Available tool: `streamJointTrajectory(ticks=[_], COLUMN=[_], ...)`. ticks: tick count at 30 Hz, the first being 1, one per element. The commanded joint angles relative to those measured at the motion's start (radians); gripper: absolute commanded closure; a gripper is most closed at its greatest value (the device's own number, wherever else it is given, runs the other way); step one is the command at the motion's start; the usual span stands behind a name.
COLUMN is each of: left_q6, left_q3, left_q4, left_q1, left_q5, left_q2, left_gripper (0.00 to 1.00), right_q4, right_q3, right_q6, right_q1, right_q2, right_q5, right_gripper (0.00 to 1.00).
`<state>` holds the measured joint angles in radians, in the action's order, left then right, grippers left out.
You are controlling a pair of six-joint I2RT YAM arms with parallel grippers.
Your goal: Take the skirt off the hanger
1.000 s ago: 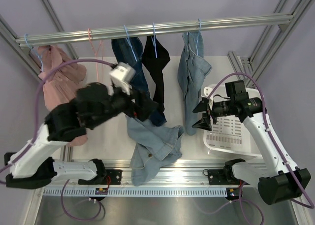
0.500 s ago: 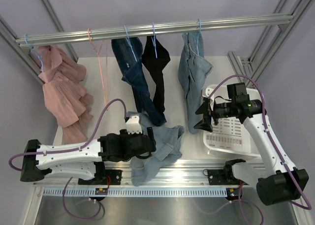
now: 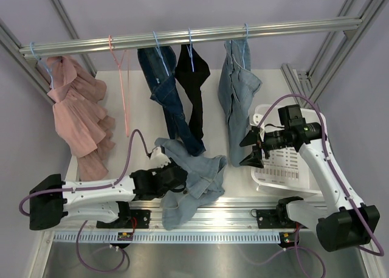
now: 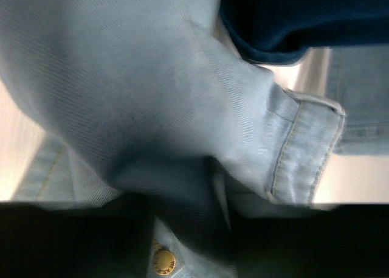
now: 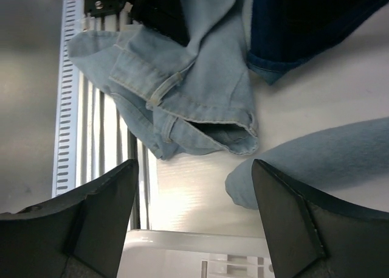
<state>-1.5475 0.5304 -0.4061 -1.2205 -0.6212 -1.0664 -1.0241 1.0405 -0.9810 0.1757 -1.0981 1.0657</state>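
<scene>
Left gripper (image 3: 175, 178) lies against denim skirt (image 3: 206, 171); brass button (image 4: 163, 261) lettering unreadable.

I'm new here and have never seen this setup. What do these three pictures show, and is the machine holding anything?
It is two robot arms bolted at the near edge of a table. The wide picture looks down from above and behind them. The other two come from a camera on each wrist. Clothes hang on a rail, and a pale denim garment lies crumpled on the table near a white basket. The left arm reaches low into that denim, so its camera sees only cloth and I cannot tell whether its jaws grip. The right arm, by the basket, has its jaws wide open and empty.
</scene>
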Motion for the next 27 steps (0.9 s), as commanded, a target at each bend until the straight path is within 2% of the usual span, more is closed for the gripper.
streamJointTrajectory(ticks=[1,2,3,4,6,7,8,10,12,15,21,24,27], left_q6=[0.086,0.127,0.179,0.295,0.396,0.494,0.536,0.675,0.751,0.869,1.029,1.079,1.121], left_q3=[0.000,0.005,0.016,0.019,0.040,0.055,0.072,0.135,0.184,0.278,0.473,0.554,0.627], left_q4=[0.164,0.177,0.228,0.263,0.354,0.371,0.378,0.375,0.334,0.277,0.153,0.125,0.131], left_q1=[0.004,0.004,0.003,0.003,-0.001,-0.001,-0.002,-0.005,-0.008,-0.010,-0.037,-0.045,-0.045], left_q5=[-0.023,-0.017,-0.003,0.041,0.130,0.167,0.199,0.322,0.438,0.561,0.645,0.667,0.673], left_q2=[0.040,0.054,0.086,0.103,0.135,0.161,0.170,0.184,0.184,0.169,0.152,0.152,0.137], left_gripper=[0.89,0.98,1.00,1.00,1.00,1.00,1.00,1.00,1.00,1.00,1.00,1.00,1.00], right_q4=[-0.158,-0.192,-0.198,-0.202,-0.176,-0.150,-0.086,0.049,0.155,0.288,0.371,0.369,0.363], right_q3=[0.044,0.053,0.065,0.091,0.127,0.134,0.139,0.145,0.136,0.165,0.164,0.147,0.136], right_q6=[-0.232,-0.252,-0.263,-0.259,-0.190,-0.158,-0.118,-0.007,0.103,0.197,0.229,0.232,0.246], right_q1=[0.028,0.047,0.074,0.105,0.235,0.279,0.360,0.428,0.511,0.553,0.570,0.570,0.570], right_q2=[-0.032,-0.042,-0.058,-0.066,-0.088,-0.091,-0.091,-0.083,-0.065,-0.083,-0.102,-0.092,-0.095], right_q5=[0.100,0.094,0.085,0.071,0.028,0.016,0.005,-0.022,-0.056,-0.092,-0.154,-0.121,-0.009], right_gripper=[0.16,0.14,0.13,0.12,0.12,0.12,0.12,0.11,0.08,0.01,0.00,0.01,0.01])
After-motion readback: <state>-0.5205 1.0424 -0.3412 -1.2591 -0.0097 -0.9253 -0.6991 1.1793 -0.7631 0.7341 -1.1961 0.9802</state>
